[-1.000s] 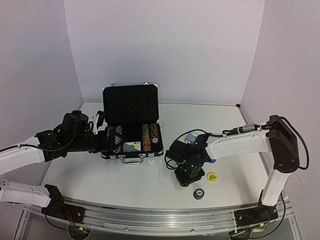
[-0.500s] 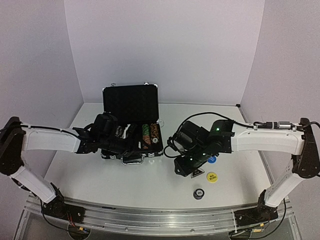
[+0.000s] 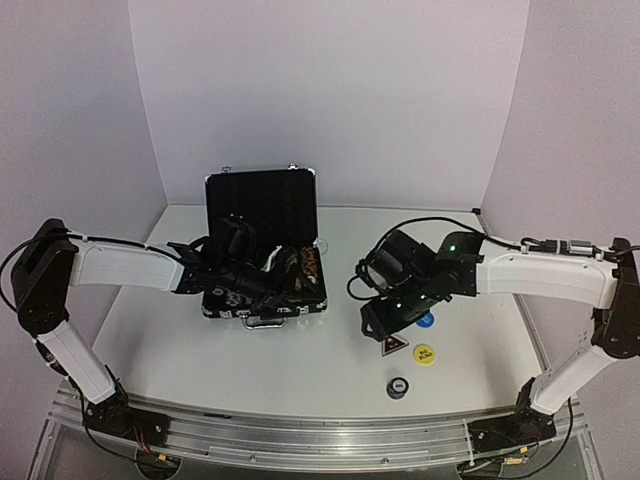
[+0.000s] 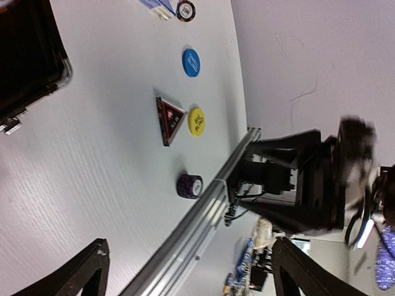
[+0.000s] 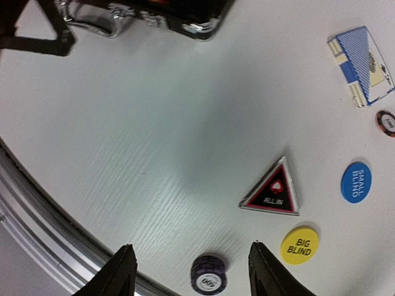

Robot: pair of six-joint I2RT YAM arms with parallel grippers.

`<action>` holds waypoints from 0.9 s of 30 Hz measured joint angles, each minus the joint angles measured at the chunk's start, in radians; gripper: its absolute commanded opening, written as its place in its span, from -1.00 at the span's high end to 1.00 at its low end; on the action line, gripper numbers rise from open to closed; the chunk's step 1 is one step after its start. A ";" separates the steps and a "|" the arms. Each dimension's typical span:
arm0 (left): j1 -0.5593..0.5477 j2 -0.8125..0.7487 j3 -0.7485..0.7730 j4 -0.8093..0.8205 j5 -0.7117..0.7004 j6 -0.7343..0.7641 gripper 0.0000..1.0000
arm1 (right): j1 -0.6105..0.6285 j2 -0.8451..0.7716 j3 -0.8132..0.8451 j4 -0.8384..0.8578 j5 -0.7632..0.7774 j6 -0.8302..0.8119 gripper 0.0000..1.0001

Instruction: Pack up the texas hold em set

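Observation:
The black silver-trimmed case [image 3: 262, 205] stands open at the back left, with chip rows [image 3: 309, 262] inside. My left gripper [image 3: 285, 274] hovers over its right half, open and empty [image 4: 194, 274]. My right gripper [image 3: 385, 322] hangs open and empty [image 5: 191, 248] above the table right of the case. Below it lie the black triangular marker [image 5: 273, 191] [image 3: 392, 347], the yellow button [image 5: 299, 245] [image 3: 424, 354], the blue button [image 5: 356, 182] [image 3: 427, 320] and a purple chip stack [image 5: 208, 275] [image 3: 398, 387]. A blue card deck [image 5: 364, 65] and a single chip [image 5: 386, 122] lie farther back.
The aluminium rail [image 3: 300, 425] runs along the table's near edge, close to the chip stack. White walls close in the back and both sides. The case's handle [image 5: 99, 24] points toward the near edge.
My left arm has swung right, over the open case. My right gripper has opened and moved up, and the triangular marker now lies uncovered on the table.

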 measured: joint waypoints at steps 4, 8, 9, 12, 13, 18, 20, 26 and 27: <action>0.000 -0.076 0.004 -0.131 -0.167 0.044 -0.99 | -0.190 -0.006 -0.034 0.000 0.020 0.017 -0.42; 0.000 -0.162 0.001 -0.230 -0.326 0.065 -0.99 | -0.343 0.017 -0.032 0.012 0.042 -0.010 -0.59; 0.000 -0.187 -0.005 -0.243 -0.358 0.067 -0.99 | -0.376 0.034 -0.027 0.016 0.030 -0.016 -0.61; 0.000 -0.253 -0.030 -0.281 -0.435 0.067 -0.99 | -0.489 0.115 0.018 0.026 -0.012 -0.020 -0.64; 0.000 -0.273 -0.042 -0.291 -0.455 0.065 -0.99 | -0.527 0.153 0.044 0.032 -0.022 -0.019 -0.64; 0.000 -0.350 -0.099 -0.332 -0.530 0.055 -0.99 | -0.670 0.329 0.177 0.059 -0.052 -0.008 -0.56; 0.000 -0.369 -0.109 -0.359 -0.556 0.045 -0.99 | -0.703 0.386 0.219 0.065 -0.053 -0.011 -0.53; 0.000 -0.425 -0.110 -0.419 -0.621 0.033 -0.99 | -0.730 0.509 0.288 0.067 -0.081 -0.044 -0.39; 0.000 -0.433 -0.110 -0.424 -0.628 0.033 -0.99 | -0.730 0.523 0.295 0.067 -0.094 -0.050 -0.38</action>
